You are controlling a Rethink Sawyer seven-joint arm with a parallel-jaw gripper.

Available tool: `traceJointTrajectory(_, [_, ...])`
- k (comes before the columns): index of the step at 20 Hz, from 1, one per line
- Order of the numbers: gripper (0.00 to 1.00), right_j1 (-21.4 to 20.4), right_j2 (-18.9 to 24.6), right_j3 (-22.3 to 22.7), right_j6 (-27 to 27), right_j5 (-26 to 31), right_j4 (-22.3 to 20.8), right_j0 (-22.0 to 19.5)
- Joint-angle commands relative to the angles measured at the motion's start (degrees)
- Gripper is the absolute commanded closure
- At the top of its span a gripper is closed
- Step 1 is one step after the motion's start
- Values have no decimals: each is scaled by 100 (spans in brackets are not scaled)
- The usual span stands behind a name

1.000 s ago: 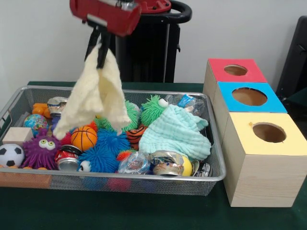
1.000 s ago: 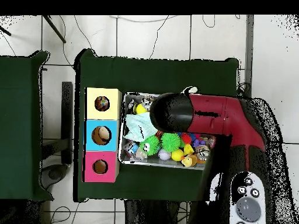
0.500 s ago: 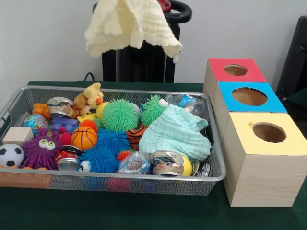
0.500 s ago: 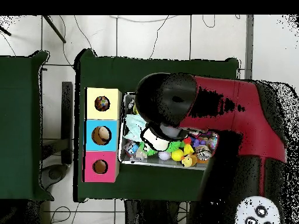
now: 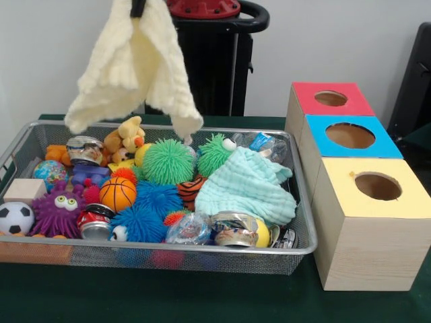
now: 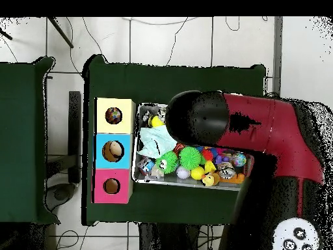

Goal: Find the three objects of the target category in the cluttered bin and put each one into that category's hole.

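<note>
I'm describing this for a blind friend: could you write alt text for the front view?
A pale yellow cloth hangs from the gripper above a wire bin crammed with toys, balls and a mint green cloth. To the right stand three boxes with round holes on top, coloured red, blue and yellow.

my front camera sits low and close at the desk (image 5: 202,303) edge, looking down at a slant across the wire bin (image 5: 161,252) toward the wall, with the three boxes (image 5: 367,222) at 3 o'clock. my overhead camera hangs high and looks straight down, taking in the whole desk (image 6: 182,78) and the floor around it; there the boxes (image 6: 114,150) lie at 9 o'clock of the bin (image 6: 138,176). both views share the bin, the boxes and the green desk top, turned half round between them.
</note>
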Motion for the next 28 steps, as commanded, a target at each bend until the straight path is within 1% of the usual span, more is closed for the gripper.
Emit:
traceJointTrajectory(1, [100, 351, 43, 1118, 493, -634, 72, -249])
traceJointTrajectory(7, [100, 301, -35, 1312, 469, -910, 118, -250])
traceJointTrajectory(15, [100, 220, -127, 1333, 525, -824, 121, -160])
traceJointTrajectory(24, [100, 183, -198, 1284, 581, -380, 232, -45])
traceJointTrajectory(28, [100, 203, -169, 1302, 486, -389, 260, -73])
